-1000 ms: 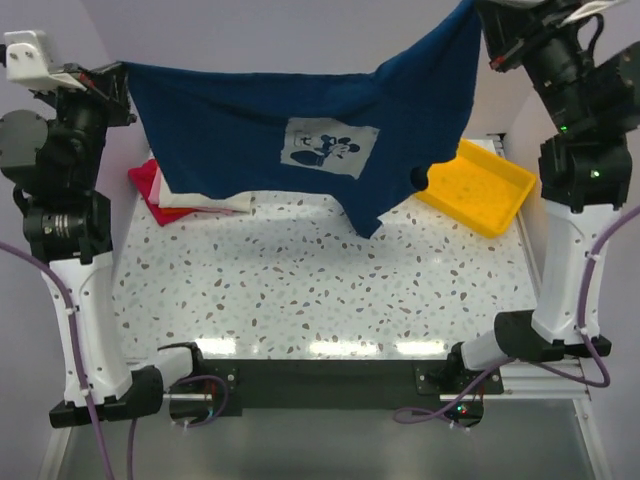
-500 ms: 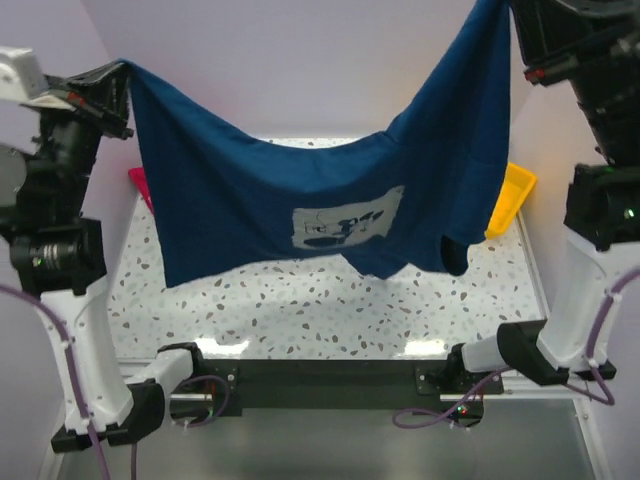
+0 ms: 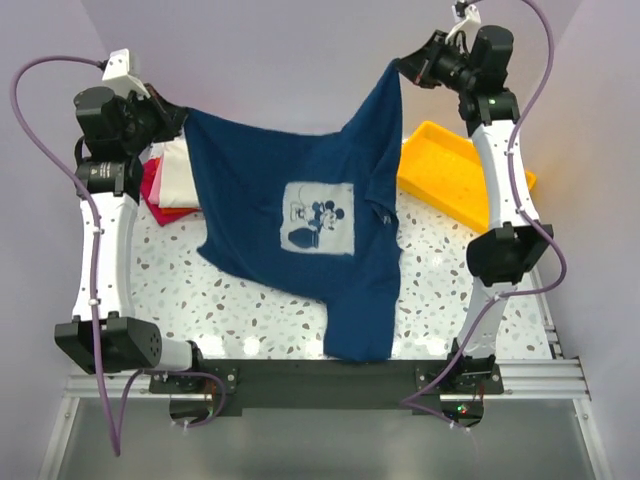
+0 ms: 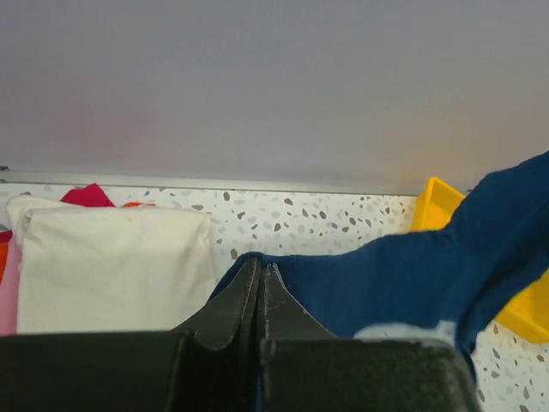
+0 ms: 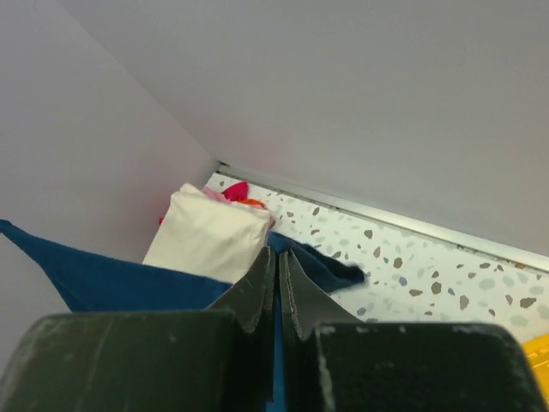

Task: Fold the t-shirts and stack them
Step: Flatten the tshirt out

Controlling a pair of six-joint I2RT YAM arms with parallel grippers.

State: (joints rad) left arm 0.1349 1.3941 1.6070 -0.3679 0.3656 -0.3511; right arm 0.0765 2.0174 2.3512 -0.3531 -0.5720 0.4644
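Note:
The navy t-shirt [image 3: 300,220] with a pale square cartoon print [image 3: 318,218] hangs spread between both grippers, its lower part draped on the table toward the near edge. My left gripper [image 3: 183,113] is shut on its far left corner; in the left wrist view the navy t-shirt [image 4: 403,275] comes out of the closed left gripper [image 4: 262,268]. My right gripper [image 3: 402,66] is shut on its far right corner, and the right wrist view shows the navy t-shirt [image 5: 94,275] pinched in that gripper [image 5: 276,254]. Folded cream [image 4: 111,266], pink and red shirts [image 3: 150,185] are stacked at the far left.
A yellow plastic tray [image 3: 455,175] sits at the far right of the speckled table [image 3: 250,310], partly behind the shirt. The purple back wall [image 3: 300,60] stands close behind both grippers. The stack of folded shirts lies beyond and to the left of the left gripper.
Both arms have swung from high and near the camera to the far side of the table. The shirt has come down with them and now lies partly on the table.

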